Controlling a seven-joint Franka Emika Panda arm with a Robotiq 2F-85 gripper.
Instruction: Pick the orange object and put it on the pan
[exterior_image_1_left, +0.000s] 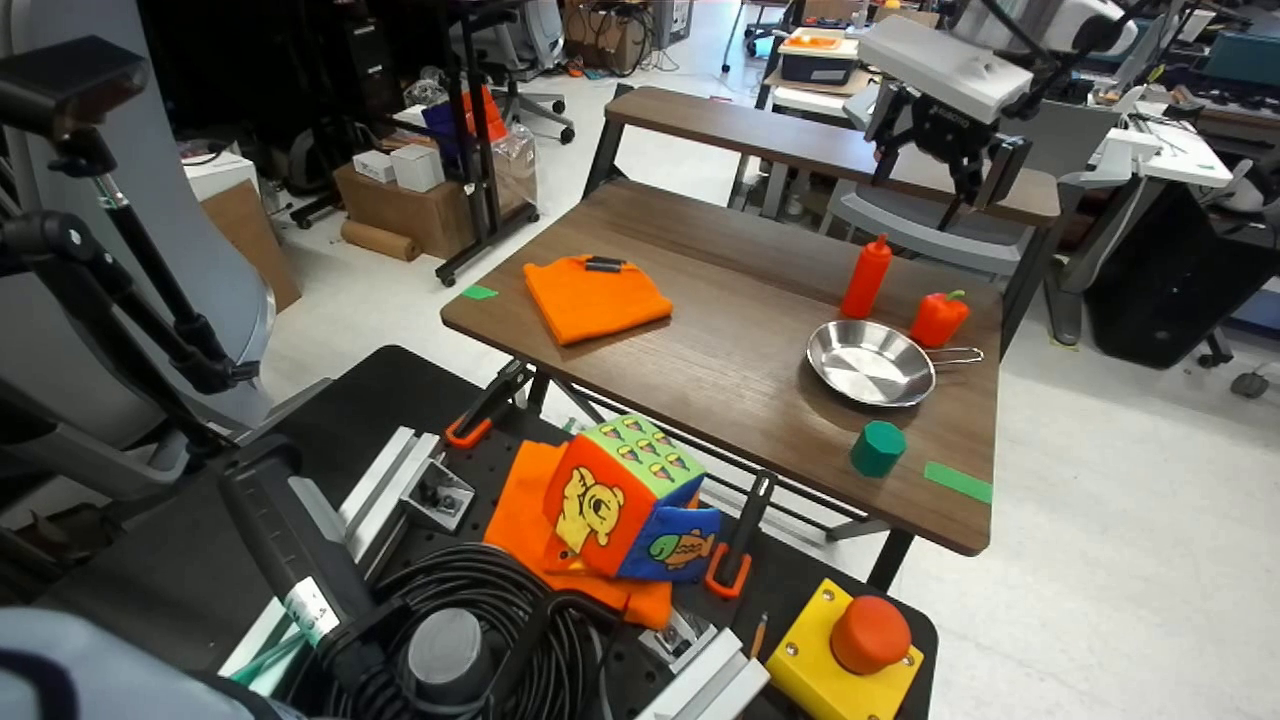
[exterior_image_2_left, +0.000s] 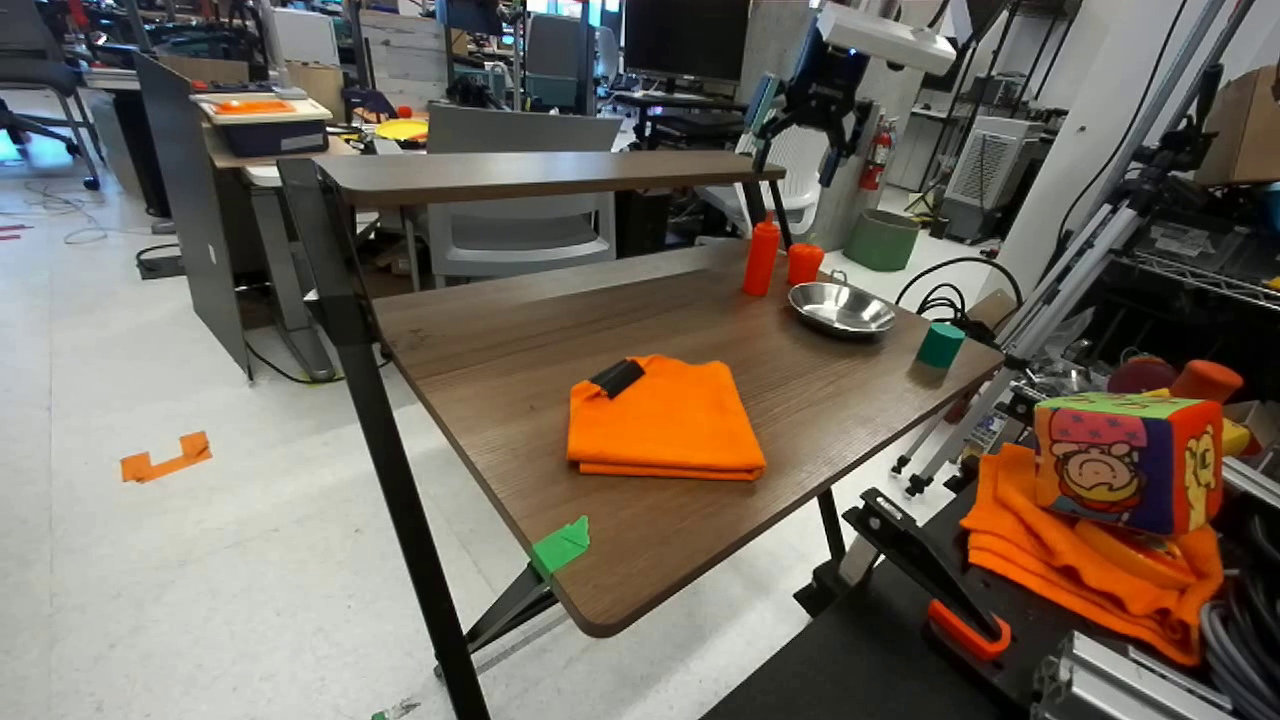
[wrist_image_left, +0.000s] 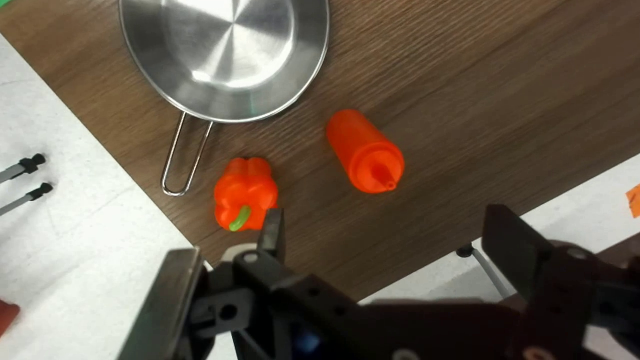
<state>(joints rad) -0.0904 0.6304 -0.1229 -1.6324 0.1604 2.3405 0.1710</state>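
The orange squeeze bottle (wrist_image_left: 356, 142) stands upright on the table (exterior_image_1_left: 715, 310), just beside the pan (exterior_image_1_left: 871, 365), a strip of wood between. The pan's handle nearly reaches the short edge, a pepper (exterior_image_1_left: 938, 320) alongside. Across the pan from the bottle, a green block (exterior_image_1_left: 878, 449) sits near the long edge. Wide wood runs from the pan to a folded cloth (exterior_image_1_left: 597, 300). The end effector (exterior_image_2_left: 795, 175) hangs above pan level, fingers spread apart.

Black angular gripper (wrist_image_left: 386, 221), pale lettering (exterior_image_1_left: 950, 117); above jaws, white boxy housing (exterior_image_1_left: 945, 65), curved black cable (exterior_image_1_left: 1012, 28); round grey screw heads (wrist_image_left: 251, 257).
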